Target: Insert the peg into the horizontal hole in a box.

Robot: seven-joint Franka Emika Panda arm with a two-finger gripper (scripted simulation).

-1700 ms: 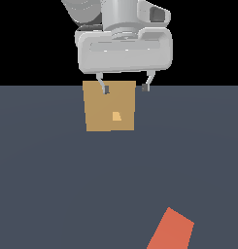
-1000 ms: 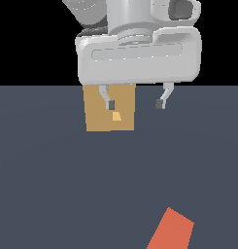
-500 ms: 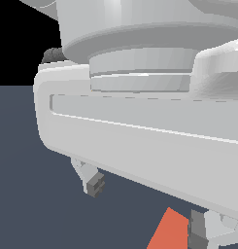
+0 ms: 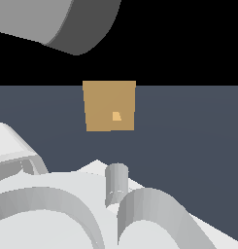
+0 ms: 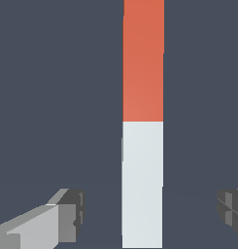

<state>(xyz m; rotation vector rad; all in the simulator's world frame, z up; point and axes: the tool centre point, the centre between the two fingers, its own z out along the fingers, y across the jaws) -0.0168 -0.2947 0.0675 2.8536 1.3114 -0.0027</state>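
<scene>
Lying flat on the dark floor, the peg (image 5: 143, 124) is sitting between the gripper's (image 5: 152, 214) wide-spread fingers (image 5: 67, 214), touching neither. Across in the exterior view, the box (image 4: 110, 105) is standing upper centre, its hole (image 4: 116, 116) facing the camera.

The box (image 4: 110, 106) is seen in the exterior view as a tan-brown, square-faced block standing upright on the dark floor, its flat face turned toward the camera. The hole (image 4: 116, 116) is set in that face, a small, lighter yellow-orange squarish opening just off the face's middle, toward the exterior view's right and slightly low. The peg (image 5: 143, 124) is caught only in the wrist view: a long square bar lying flat on the floor, 1 half orange-red, 1 half white, the 2 colours meeting midway along it. How far it lies from the box cannot be told.
</scene>
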